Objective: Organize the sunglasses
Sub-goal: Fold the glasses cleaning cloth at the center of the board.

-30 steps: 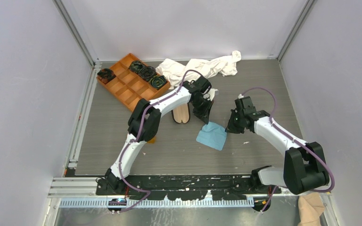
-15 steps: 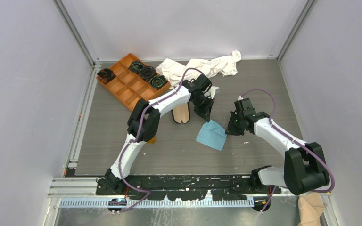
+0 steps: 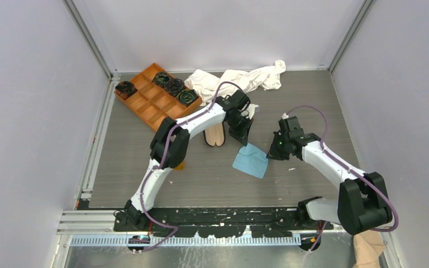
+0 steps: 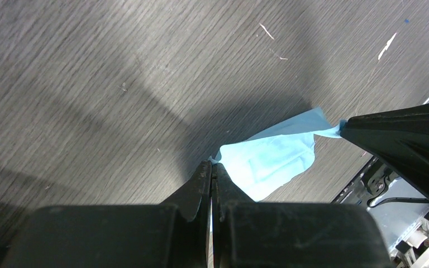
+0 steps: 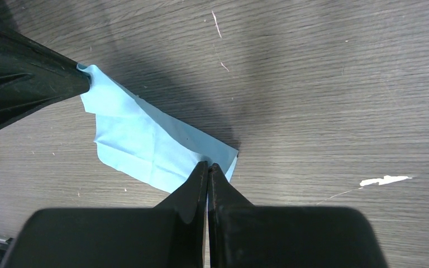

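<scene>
On the near part of the gray table (image 3: 123,167), a small orange bit peeks out from under the bend of the left arm (image 3: 167,146). It looks like the sunglasses (image 3: 180,166), but most of them are hidden. To the right of that is the blue cloth (image 3: 251,161). The right gripper (image 3: 269,154) has its fingers pressed together on the cloth's right corner. A little farther, the left gripper (image 3: 242,143) pinches the cloth's far left corner the same way. Just left of it sits the open glasses case (image 3: 215,135) with its tan inside. Far left is an orange tray (image 3: 145,103) with black things in some boxes. A white cloth (image 3: 240,78) is bunched at the far side.
</scene>
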You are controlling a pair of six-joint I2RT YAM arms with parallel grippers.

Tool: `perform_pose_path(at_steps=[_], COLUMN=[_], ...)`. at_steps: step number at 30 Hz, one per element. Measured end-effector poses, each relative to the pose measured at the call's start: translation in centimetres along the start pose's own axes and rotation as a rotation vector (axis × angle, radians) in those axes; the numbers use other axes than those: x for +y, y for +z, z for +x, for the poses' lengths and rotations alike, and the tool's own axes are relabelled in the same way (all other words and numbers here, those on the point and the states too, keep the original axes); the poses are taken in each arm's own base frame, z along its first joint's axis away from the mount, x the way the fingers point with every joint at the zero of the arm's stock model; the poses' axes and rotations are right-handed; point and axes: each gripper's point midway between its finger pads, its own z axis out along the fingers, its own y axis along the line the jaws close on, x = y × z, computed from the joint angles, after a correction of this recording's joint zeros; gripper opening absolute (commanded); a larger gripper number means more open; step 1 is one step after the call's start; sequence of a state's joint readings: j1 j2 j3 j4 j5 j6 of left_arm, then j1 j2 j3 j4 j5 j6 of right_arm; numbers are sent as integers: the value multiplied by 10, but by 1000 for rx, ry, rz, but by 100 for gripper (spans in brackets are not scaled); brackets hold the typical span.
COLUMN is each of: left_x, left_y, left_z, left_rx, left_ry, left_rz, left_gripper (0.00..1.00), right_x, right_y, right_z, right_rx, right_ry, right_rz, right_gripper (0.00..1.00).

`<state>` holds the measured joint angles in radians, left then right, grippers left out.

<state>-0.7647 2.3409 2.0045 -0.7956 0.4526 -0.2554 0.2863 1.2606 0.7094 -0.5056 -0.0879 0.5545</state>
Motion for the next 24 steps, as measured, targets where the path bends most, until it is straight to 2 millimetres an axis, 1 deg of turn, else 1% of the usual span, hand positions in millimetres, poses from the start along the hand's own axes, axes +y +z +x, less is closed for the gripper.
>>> perform_pose_path(at_steps=[5, 10, 14, 18, 24], left_x=[-1, -5, -5, -3, 4], left_y=[-5, -15, -20, -17, -7], left_z=[4, 7, 15, 22, 38], left_rx=[-3, -21, -17, -7, 23], left_ry=[3, 12, 9, 4, -28], left_rz=[-6, -3, -3, -5, -4], left_gripper=[0, 0, 0, 0, 0], right_x=[3, 6, 8, 8, 5], right_y=[-3, -2, -1, 1, -2], right_z=[2, 11, 19, 29, 33], right_rx=[-6, 11, 28, 43, 35], right_ry=[-8, -19, -30, -34, -23], right_rz=[-13, -18, -20, -17, -18], right_gripper=[1, 1, 0, 1, 0])
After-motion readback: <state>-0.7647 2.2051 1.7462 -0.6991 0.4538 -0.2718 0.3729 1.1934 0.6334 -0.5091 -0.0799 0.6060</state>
